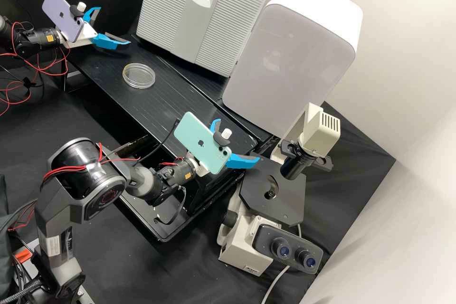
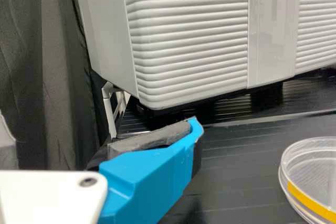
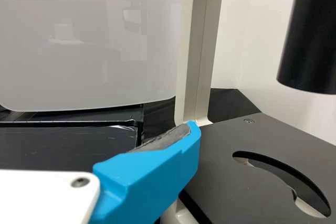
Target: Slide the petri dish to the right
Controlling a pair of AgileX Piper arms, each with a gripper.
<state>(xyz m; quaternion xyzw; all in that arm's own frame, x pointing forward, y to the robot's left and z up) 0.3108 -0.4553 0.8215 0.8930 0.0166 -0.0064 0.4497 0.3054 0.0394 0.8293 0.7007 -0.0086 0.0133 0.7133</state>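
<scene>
A clear round petri dish (image 1: 138, 75) lies flat on the black ribbed platform (image 1: 190, 118), toward its far left end. In the left wrist view the petri dish (image 2: 312, 177) shows a yellow band on its side. My left gripper (image 1: 111, 26) hangs open beyond the platform's far left corner, a short way from the dish and not touching it; one blue finger (image 2: 157, 171) points at the ribbed instrument. My right gripper (image 1: 239, 141) stands open with nothing in it at the platform's near right end, its blue finger (image 3: 152, 171) by the microscope stage (image 3: 252, 171).
A ribbed white-grey instrument (image 1: 209, 9) stands behind the dish. A large white box unit (image 1: 294, 52) borders the platform's right side. A microscope (image 1: 275, 199) sits at the right end, beside my right gripper. Black cloth covers the bench around the platform.
</scene>
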